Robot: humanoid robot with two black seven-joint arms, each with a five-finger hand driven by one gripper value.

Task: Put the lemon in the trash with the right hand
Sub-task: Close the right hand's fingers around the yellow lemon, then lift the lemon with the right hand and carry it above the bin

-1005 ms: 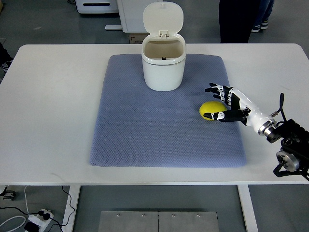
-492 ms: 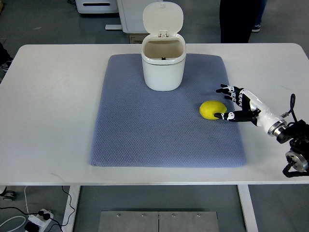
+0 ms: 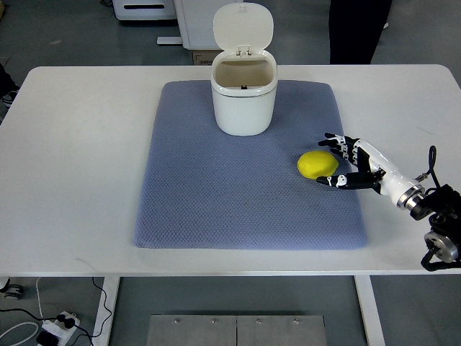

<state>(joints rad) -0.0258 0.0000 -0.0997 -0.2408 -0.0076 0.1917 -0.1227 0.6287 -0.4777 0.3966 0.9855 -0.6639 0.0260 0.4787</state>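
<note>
A yellow lemon (image 3: pixel 317 164) lies on the blue-grey mat (image 3: pixel 216 187), right of centre. My right hand (image 3: pixel 337 159) comes in from the right edge and sits just right of the lemon, fingers spread open around its right side; its thumb (image 3: pixel 333 180) reaches under the lemon's near edge. It holds nothing. The white trash bin (image 3: pixel 244 97) stands at the mat's far middle with its lid flipped up and its inside showing. The left arm is out of view.
The mat lies on a white table (image 3: pixel 79 158). A person's dark legs (image 3: pixel 358 29) stand behind the table at the far right. A white unit (image 3: pixel 191 21) stands on the floor behind the bin.
My right hand drew back to the right off the lemon, then came in again slightly to its right side. The lemon has hardly moved.
</note>
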